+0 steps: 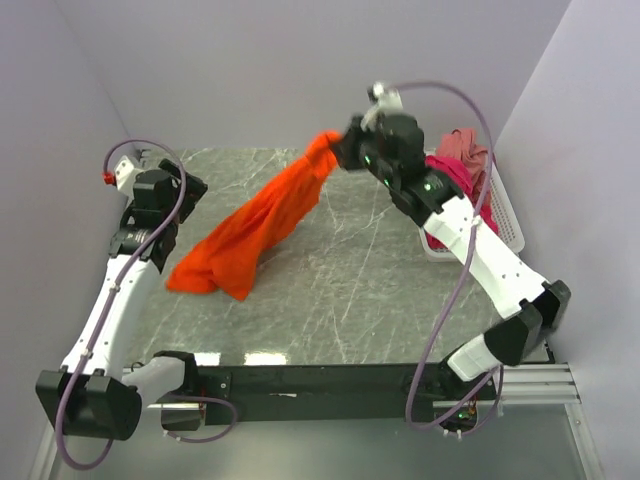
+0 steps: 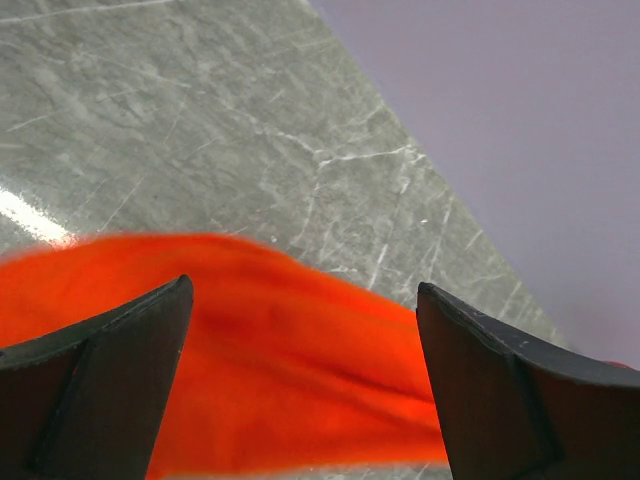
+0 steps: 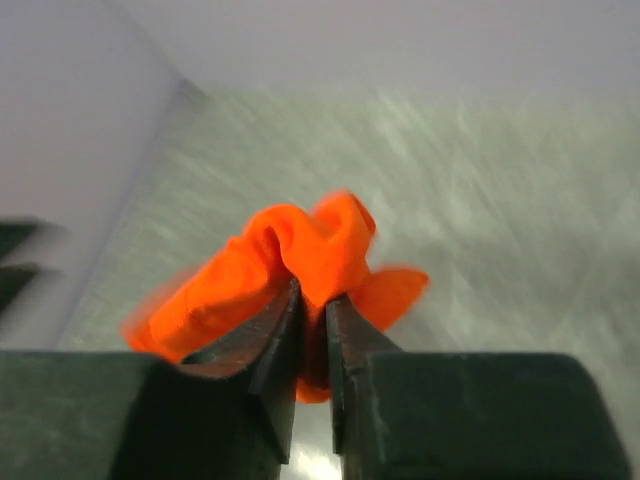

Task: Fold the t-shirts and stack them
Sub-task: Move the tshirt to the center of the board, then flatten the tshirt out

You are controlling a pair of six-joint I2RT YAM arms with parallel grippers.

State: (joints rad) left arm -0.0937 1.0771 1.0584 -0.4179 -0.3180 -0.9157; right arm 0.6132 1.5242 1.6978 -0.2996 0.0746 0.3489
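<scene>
White slatted basket (image 1: 508,222) sits at the right edge of the worktop (image 1: 370,290), against the right wall. It holds two shirts. The magenta t-shirt (image 1: 452,176) is bunched in the basket's middle, partly hidden by the right arm. The dusty rose t-shirt (image 1: 466,148) is heaped at the basket's far end and rises above the rim. Both are crumpled, not folded.

The orange t-shirt (image 1: 262,222) is outside the basket, to its left. One end is held up off the worktop, just left of the basket's far end. The rest drapes down in a long diagonal away from the basket. Its low end lies rumpled on the worktop on the side opposite the basket, near the left arm.

Right claw (image 3: 312,300): fingers pressed together, pinching a bunched fold of the orange cloth. The right wrist view shows the pinch plainly, though blurred. From above, the cloth just disappears under the wrist.

Left claw (image 2: 300,300): spread wide, holding nothing. The left wrist view shows orange cloth below the gap, blurred. Cannot tell if the fingers touch it. The top view puts this claw across the worktop from the basket, beside the shirt's low end, with the jaws too small to read there.

The basket and its two shirts show only from above, in neither wrist view.
</scene>
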